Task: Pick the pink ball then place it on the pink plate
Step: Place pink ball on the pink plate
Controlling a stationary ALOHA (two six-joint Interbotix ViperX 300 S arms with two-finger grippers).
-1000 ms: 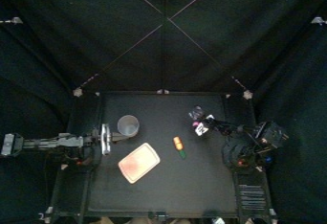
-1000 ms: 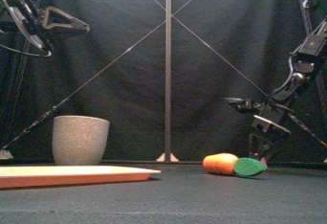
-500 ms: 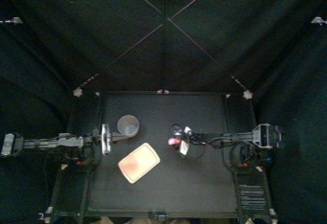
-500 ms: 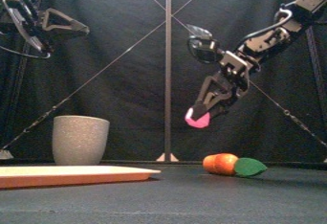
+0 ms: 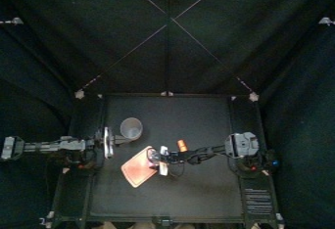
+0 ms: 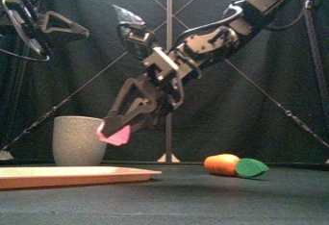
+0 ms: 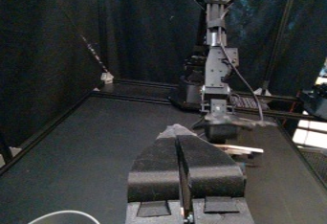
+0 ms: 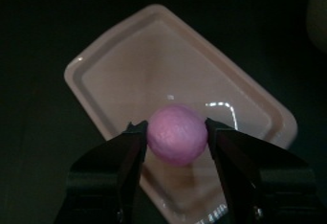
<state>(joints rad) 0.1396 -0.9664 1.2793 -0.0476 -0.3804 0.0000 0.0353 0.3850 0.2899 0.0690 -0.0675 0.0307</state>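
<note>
Top view: the right claw [image 5: 160,160] hangs over the right part of the pink plate [image 5: 135,171]. Behind it and to its left stands a grey cup [image 5: 131,127]. Just behind it, beside its arm, lies an orange toy [image 5: 183,146]. The left claw [image 5: 105,143] rests further left, past the cup, near the table's left edge.

Front view: the right claw is closed on the pink ball [image 6: 115,136] and holds it in the air above the plate, apart from it. The cup is just to its left, and the toy is well apart to its right. Under the ball there is free room.

Left wrist view: the left claw's jaws are pressed together with nothing between them.

Right wrist view: the ball is round and smooth, pinched at both sides. Beneath it the plate's floor is bare, and its raised rim runs all around.
</note>
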